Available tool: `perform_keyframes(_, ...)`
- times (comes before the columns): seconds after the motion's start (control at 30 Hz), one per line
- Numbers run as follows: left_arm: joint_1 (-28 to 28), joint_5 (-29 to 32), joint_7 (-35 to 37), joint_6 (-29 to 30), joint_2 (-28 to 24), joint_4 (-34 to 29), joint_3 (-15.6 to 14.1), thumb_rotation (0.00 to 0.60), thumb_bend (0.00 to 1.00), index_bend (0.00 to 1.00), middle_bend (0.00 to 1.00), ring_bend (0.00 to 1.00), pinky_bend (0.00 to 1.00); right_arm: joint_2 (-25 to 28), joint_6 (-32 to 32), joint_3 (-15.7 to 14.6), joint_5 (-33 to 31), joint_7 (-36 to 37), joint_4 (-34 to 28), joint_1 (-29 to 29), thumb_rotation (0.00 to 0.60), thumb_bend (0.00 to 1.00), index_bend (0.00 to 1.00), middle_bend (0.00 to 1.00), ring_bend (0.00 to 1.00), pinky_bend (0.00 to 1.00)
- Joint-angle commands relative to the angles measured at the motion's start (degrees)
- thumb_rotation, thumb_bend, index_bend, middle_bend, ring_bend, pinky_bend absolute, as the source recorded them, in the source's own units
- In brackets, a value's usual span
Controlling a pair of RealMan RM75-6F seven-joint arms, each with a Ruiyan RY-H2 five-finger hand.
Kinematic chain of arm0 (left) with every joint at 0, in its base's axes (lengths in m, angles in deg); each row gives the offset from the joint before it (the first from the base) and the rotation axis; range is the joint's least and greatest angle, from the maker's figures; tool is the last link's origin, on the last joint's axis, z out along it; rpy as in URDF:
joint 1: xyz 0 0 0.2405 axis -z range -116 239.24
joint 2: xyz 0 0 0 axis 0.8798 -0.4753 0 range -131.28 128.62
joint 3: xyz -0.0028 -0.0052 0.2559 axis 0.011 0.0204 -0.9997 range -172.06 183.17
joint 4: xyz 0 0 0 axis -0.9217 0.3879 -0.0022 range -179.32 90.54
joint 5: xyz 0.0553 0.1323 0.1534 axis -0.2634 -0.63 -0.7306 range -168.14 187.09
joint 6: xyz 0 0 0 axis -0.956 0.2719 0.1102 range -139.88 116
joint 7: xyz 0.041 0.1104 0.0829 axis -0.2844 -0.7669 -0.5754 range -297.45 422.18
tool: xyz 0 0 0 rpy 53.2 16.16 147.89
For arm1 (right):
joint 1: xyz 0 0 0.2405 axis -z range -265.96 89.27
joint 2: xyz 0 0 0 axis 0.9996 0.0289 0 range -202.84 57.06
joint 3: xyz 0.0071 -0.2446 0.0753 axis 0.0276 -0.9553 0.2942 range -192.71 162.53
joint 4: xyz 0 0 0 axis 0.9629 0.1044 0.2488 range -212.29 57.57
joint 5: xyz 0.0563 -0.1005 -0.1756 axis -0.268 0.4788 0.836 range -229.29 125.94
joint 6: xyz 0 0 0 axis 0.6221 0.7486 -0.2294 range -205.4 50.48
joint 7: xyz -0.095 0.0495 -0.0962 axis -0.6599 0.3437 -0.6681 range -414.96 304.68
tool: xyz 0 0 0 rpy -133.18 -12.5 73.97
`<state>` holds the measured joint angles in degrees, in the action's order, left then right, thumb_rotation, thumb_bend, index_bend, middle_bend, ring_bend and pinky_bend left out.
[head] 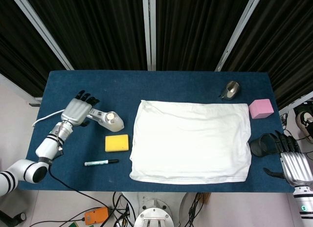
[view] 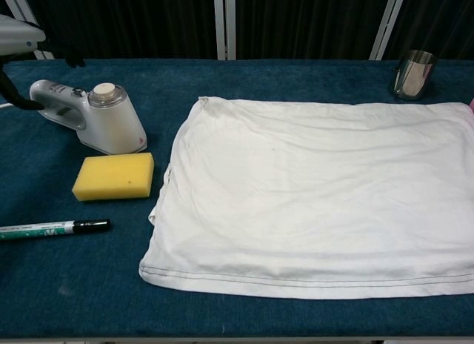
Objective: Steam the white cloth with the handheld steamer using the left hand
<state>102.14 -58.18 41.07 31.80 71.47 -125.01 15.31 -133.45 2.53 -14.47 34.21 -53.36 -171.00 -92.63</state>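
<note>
Left hand over the steamer's handle, white cloth spread flat at mid-table.

The left hand sits above the handle end of the handheld steamer, fingers spread and pointing toward the far edge; whether it touches the handle cannot be told, and it holds nothing visible. The steamer lies on the blue table left of the white cloth, its cord running off the left edge. A yellow sponge lies just in front of the steamer, and a marker nearer the front edge. Bare cloth-free table lies between steamer and cloth. The right hand rests at the right front corner, fingers apart, empty, beside a black cup. A pink block and a metal cup stand beyond the cloth's far right corner.
</note>
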Motion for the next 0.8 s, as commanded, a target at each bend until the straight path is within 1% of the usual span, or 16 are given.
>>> perform_keyframes(0.03, 1.3, 1.9, -1.4, -1.3, 1.4, 1.2, -0.8, 0.600, 0.19, 0.21, 0.21, 0.13, 0.00, -0.2, -0.4, 0.1, -0.3, -0.1, 0.1, -0.2, 0.600, 0.00, 0.00, 0.00, 0.00, 0.02)
perform_keyframes(0.2, 2.6, 4.3, -3.7, -2.2, 2.7, 2.7, -1.8, 0.600, 0.19, 0.27, 0.27, 0.19, 0.00, -0.5, -1.4, 0.1, -0.7, -0.2, 0.2, -0.6, 0.600, 0.00, 0.00, 0.00, 0.00, 0.02)
perform_keyframes(0.33, 3.8, 6.3, -5.3, -2.9, 3.6, 3.8, -2.3, 0.600, 0.19, 0.28, 0.31, 0.22, 0.06, -0.7, -1.8, 0.2, -1.1, -0.1, 0.4, -0.8, 0.600, 0.00, 0.00, 0.00, 0.00, 0.02)
perform_keyframes(0.43, 4.6, 7.6, -6.4, -3.0, 4.1, 4.6, -2.8, 0.600, 0.19, 0.33, 0.33, 0.25, 0.10, -0.9, -2.1, 0.2, -1.4, -0.1, 0.6, -0.8, 0.600, 0.00, 0.00, 0.00, 0.00, 0.02)
perform_keyframes(0.5, 5.0, 8.2, -6.9, -3.2, 4.3, 4.8, -3.1, 0.600, 0.19, 0.36, 0.36, 0.27, 0.10, -1.0, -2.3, 0.2, -1.6, 0.1, 0.8, -0.8, 0.600, 0.00, 0.00, 0.00, 0.00, 0.02)
perform_keyframes(0.63, 5.9, 9.4, -7.7, -3.9, 4.8, 5.5, -3.7, 0.600, 0.19, 0.40, 0.40, 0.30, 0.10, -1.3, -2.7, 0.1, -1.9, 0.4, 1.2, -0.9, 0.600, 0.00, 0.00, 0.00, 0.00, 0.02)
perform_keyframes(0.8, 7.0, 10.9, -8.4, -4.2, 5.2, 5.6, -4.2, 0.600, 0.19, 0.45, 0.48, 0.37, 0.10, -1.6, -3.0, 0.1, -2.1, 0.8, 1.7, -1.0, 0.600, 0.00, 0.00, 0.00, 0.00, 0.02)
